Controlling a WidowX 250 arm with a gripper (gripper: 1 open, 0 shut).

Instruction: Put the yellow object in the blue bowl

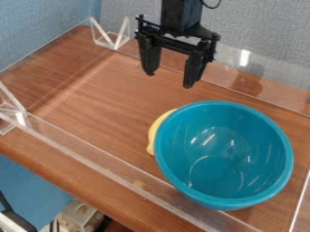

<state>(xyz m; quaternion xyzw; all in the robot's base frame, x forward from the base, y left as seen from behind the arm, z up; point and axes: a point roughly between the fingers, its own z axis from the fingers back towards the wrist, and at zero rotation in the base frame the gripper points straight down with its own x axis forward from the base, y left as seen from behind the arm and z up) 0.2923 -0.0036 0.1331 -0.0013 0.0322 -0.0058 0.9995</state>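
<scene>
My table (97, 91) is a wooden top fenced by a low clear wall (85, 154) that runs along the near edge and along the far side, with clear brackets at the left corners. Most of the wood to the left and in the middle lies bare, so I have free room there; on the right the bowl fills the space almost up to the near wall.

I count one blue bowl (224, 154), one yellow object (152, 138) and one pincer.

My pincer (173, 71) hangs above the far middle of the table, pointing down, its two dark fingers (150, 56) spread apart with nothing between them. The blue bowl sits nearer the camera and to the right of it, well apart. The yellow object shows only as a thin curved sliver against the bowl's left outer side, on the wood, touching or just beside the rim; it lies below my pincer in the view, closer to the near wall, and I am not touching it.
</scene>
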